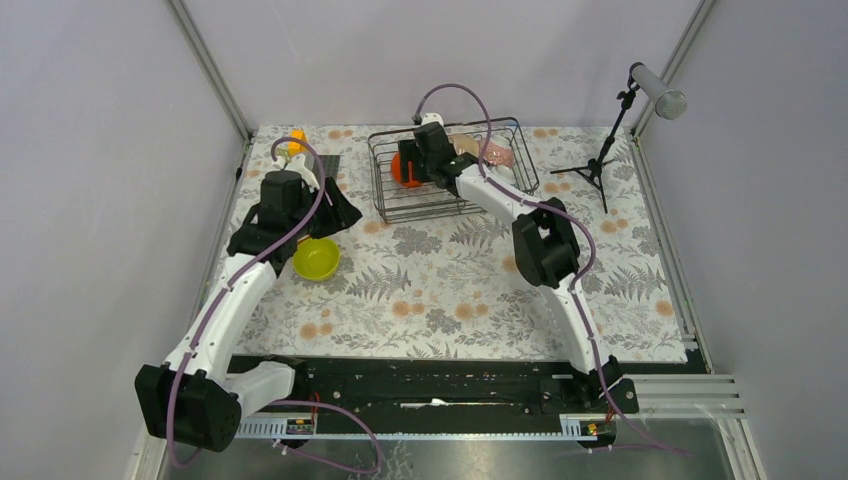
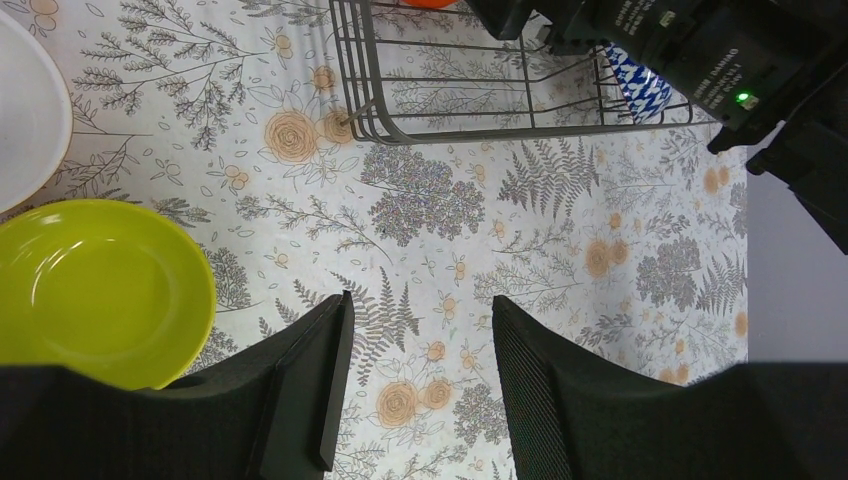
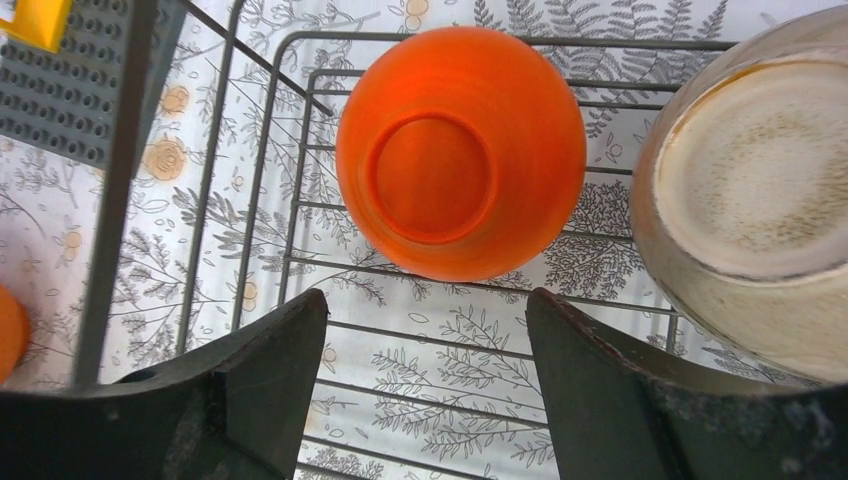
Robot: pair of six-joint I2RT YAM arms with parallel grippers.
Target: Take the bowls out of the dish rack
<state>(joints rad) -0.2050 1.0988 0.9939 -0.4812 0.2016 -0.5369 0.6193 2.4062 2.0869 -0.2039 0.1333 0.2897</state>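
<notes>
The dark wire dish rack point(image 1: 440, 207) stands at the back of the table. An orange bowl point(image 3: 460, 150) stands on edge at its left end with its base towards the right wrist camera, and a cream bowl point(image 3: 750, 190) sits to its right. My right gripper point(image 3: 425, 300) is open inside the rack, its fingertips just short of the orange bowl and holding nothing. A pink bowl point(image 1: 497, 153) and a blue-and-white bowl point(image 2: 640, 85) are also in the rack. A yellow-green bowl point(image 1: 316, 258) sits upright on the table. My left gripper point(image 2: 420, 305) hangs open and empty over the cloth beside it.
A dark grey studded plate point(image 3: 60, 90) with a yellow block point(image 3: 30, 20) lies left of the rack. A white rounded rim point(image 2: 20, 110) shows beyond the yellow-green bowl. A microphone stand point(image 1: 610, 140) stands at the back right. Frame posts and walls enclose the table.
</notes>
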